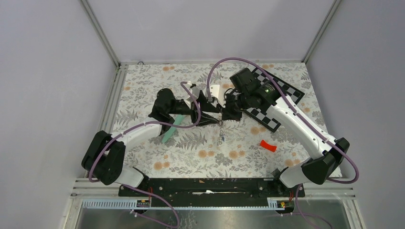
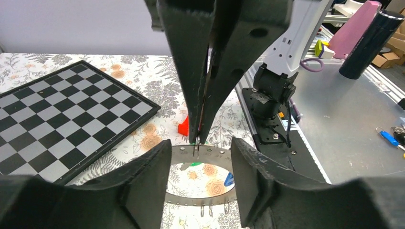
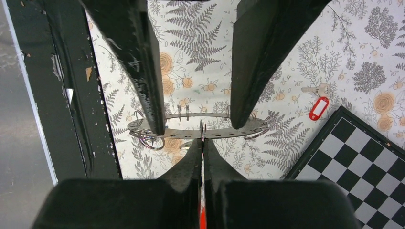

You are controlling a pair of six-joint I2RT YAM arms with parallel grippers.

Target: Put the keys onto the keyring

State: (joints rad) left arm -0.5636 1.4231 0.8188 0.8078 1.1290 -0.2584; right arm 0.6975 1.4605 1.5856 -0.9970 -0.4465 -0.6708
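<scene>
- Pinching the keyring [image 3: 217,134] by its rim, the right gripper [image 3: 202,143] has its fingers closed flat on the thin edge. The ring is held roughly upright off the table, between the two arms.
- The left gripper [image 2: 200,143] stands partly spread, one finger on each side of the ring's hole, clamping nothing that I can see.
- The ring looks like thin, stiff sheet metal: flat and grey, with small holes around its band. It is probably light, rigid and slick, so an edge pinch could let it pivot. A grip across the flat faces seems safer.
- Small wire loops [image 3: 150,140] hang at its rim, and a green tag [image 2: 195,164] and a blue tag [image 2: 229,179] show beneath.
- A red-tagged key [image 3: 319,108] lies loose on the floral cloth [image 3: 286,57] beside the chessboard [image 3: 353,162]. It looks tiny and light, and is best taken by its plastic tag.
</scene>
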